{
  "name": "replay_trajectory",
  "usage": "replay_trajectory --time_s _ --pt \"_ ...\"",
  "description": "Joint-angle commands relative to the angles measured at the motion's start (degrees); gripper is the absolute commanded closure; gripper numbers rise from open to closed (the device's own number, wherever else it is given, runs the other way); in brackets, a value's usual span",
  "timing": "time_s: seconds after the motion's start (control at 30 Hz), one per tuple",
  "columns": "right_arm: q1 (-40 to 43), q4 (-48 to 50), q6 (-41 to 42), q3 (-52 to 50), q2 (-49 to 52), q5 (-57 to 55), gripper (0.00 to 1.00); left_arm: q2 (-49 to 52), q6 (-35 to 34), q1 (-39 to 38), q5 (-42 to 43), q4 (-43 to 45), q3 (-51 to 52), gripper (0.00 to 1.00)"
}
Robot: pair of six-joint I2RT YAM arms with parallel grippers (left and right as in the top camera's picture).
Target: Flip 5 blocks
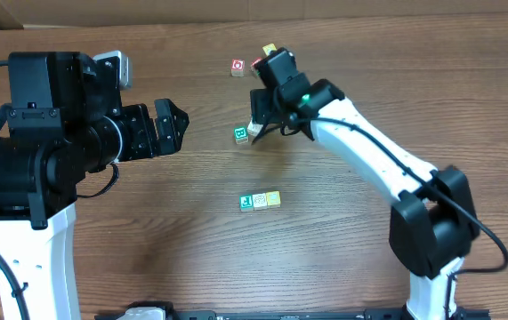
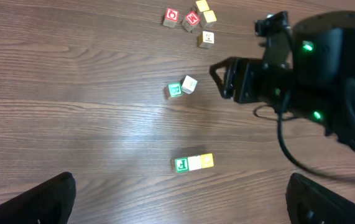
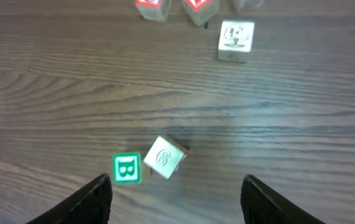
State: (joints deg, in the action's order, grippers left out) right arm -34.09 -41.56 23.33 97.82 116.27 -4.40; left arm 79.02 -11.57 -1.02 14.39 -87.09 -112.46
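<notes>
Three blocks lie in a row mid-table: a green-printed one [image 1: 247, 203], a whitish one [image 1: 261, 201] and a yellow one [image 1: 274, 199]. Further back, a green "B" block [image 3: 127, 169] lies flat with a whitish block [image 3: 165, 157], turned at an angle, touching its right side. My right gripper [image 3: 176, 202] hovers just short of that pair, open, with nothing between its fingers. In the overhead view it [image 1: 270, 120] stands right of the pair [image 1: 246, 132]. My left gripper [image 1: 179, 126] is open and empty, well left of all the blocks, its fingertips [image 2: 56, 190] wide apart.
Two red-printed cubes [image 1: 237, 68] [image 1: 258, 65] and a few pale cubes [image 2: 206, 39] [image 2: 209, 17] lie at the back, behind the right gripper. The right arm [image 1: 369, 151] stretches from the front right across the table. Cardboard lines the far edge.
</notes>
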Motion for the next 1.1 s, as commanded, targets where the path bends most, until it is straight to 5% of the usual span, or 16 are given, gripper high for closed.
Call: replay_trajectory --time_s 0.0,0.43,0.6,0.83,1.07 --pt "0.42 1.11 6.12 0.66 4.72 7.10 0.27 -0.28 0.68 0.35 0.26 0.09 -1.05 0.00" --pt "-3.65 8.31 12.94 0.66 11.98 2.27 0.27 -0.28 0.68 0.35 0.24 0.11 -1.05 0.00" --pt "-3.74 7.65 12.96 0.66 12.00 1.42 0.43 -0.28 0.68 0.35 0.22 0.11 -1.05 0.00" --pt "-3.78 7.61 14.47 0.66 12.04 -3.98 0.29 -0.28 0.68 0.35 0.24 0.11 -1.05 0.00" --pt "-3.78 8.96 21.68 0.63 12.13 -5.09 0.34 -0.28 0.68 0.35 0.24 0.13 -1.05 0.00"
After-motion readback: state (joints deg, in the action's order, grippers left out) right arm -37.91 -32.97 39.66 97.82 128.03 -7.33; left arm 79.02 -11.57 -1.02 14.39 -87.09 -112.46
